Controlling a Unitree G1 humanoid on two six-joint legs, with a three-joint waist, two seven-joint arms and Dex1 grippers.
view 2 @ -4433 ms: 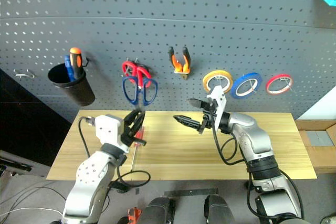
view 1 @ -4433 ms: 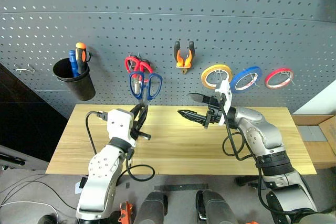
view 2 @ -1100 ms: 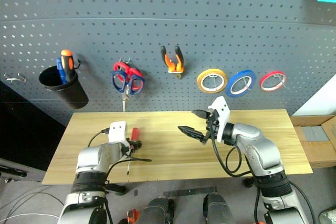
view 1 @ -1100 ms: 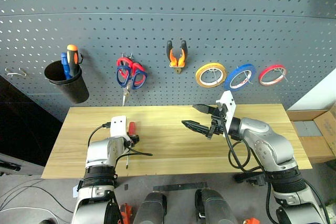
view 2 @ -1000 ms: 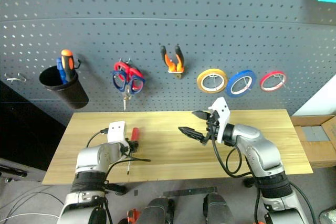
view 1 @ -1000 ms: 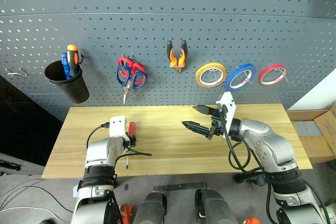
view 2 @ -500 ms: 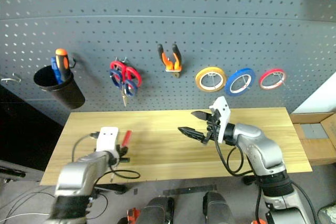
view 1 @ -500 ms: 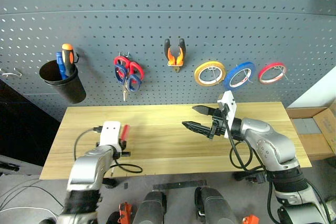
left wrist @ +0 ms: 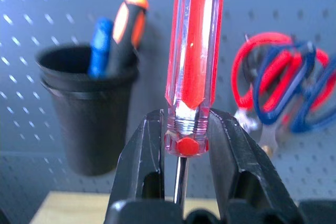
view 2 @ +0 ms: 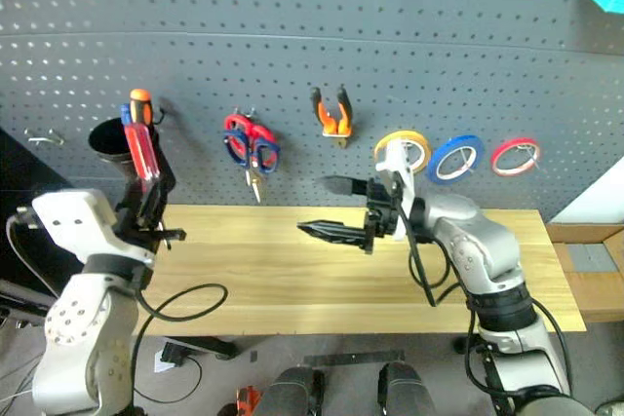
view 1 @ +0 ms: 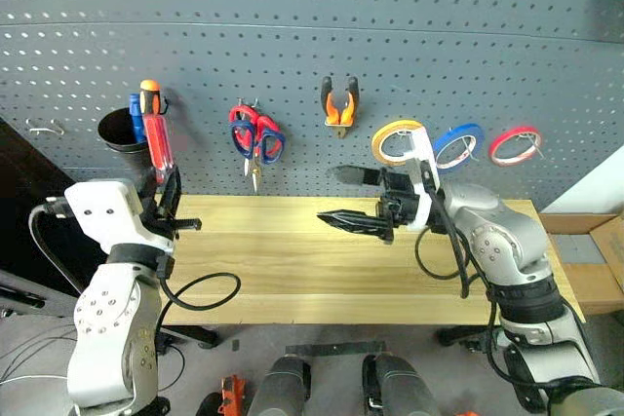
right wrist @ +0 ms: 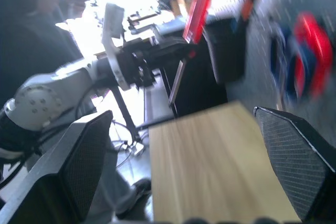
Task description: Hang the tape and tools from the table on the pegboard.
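Note:
My left gripper (view 1: pixel 166 190) is shut on the red screwdriver (view 1: pixel 156 146), gripping the base of its clear red handle (left wrist: pixel 193 51). The tool stands upright in front of the pegboard (view 1: pixel 312 36), next to the black cup (view 1: pixel 123 131). The blue-handled scissors (view 1: pixel 263 146), the orange-and-black pliers (view 1: pixel 339 104) and the blue tape (view 1: pixel 458 144) hang on pegboard hooks. My right gripper (view 1: pixel 329 196) is open and empty, held level above the middle of the table (view 1: pixel 292 260) and pointing left.
The black cup (left wrist: pixel 86 114) holds an orange and a blue screwdriver. Red-handled scissors (view 1: pixel 246 122) share the hook with the blue ones. A yellow roll (view 1: pixel 400 140) and a red roll (view 1: pixel 517 144) flank the blue tape. A bare hook (view 1: pixel 44 128) sits left of the cup.
My left gripper has lifted the screwdriver off the table and turned it upright beside the cup. The right gripper rose slightly, still open. The camera view shifted.

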